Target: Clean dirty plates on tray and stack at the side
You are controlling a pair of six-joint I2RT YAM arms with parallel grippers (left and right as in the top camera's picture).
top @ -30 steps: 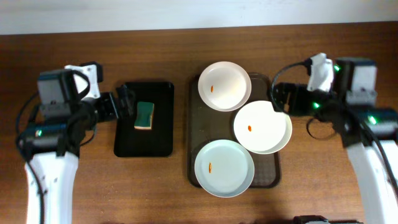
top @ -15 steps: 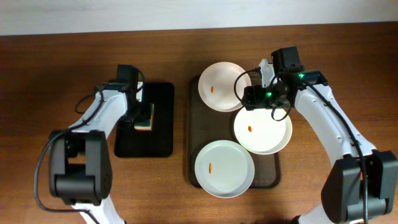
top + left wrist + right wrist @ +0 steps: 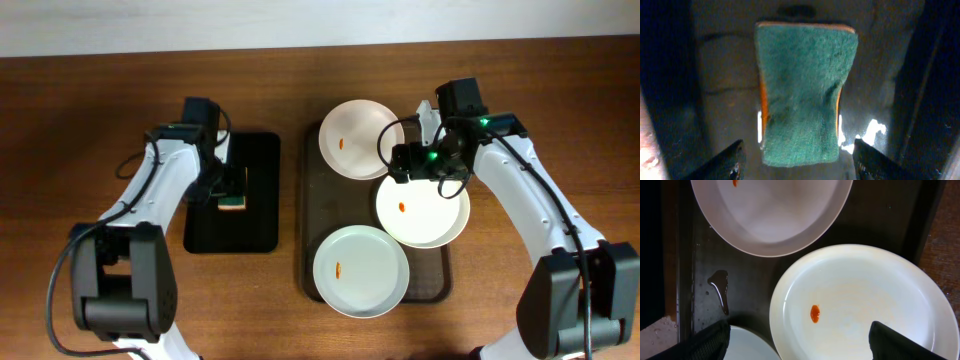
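Observation:
Three white plates lie on the dark brown tray [image 3: 312,215]: a far plate [image 3: 355,138], a right plate [image 3: 425,212] and a near plate [image 3: 360,270], each with a small orange-red smear. My right gripper [image 3: 425,160] is open above the right plate's far rim; in the right wrist view its fingers [image 3: 802,342] straddle that plate [image 3: 865,305] and its smear. My left gripper [image 3: 225,185] is open over a green sponge [image 3: 233,190]; in the left wrist view its fingers [image 3: 799,162] stand either side of the sponge [image 3: 802,95], apart from it.
The sponge lies on a small black tray [image 3: 235,215] left of the brown tray. The right plate overhangs the brown tray's right rim. Bare wooden table [image 3: 520,290] surrounds both trays.
Since a second ago both arms swung inward: the left over the sponge, the right over the right plate. In the last half second the right arm shifted only slightly.

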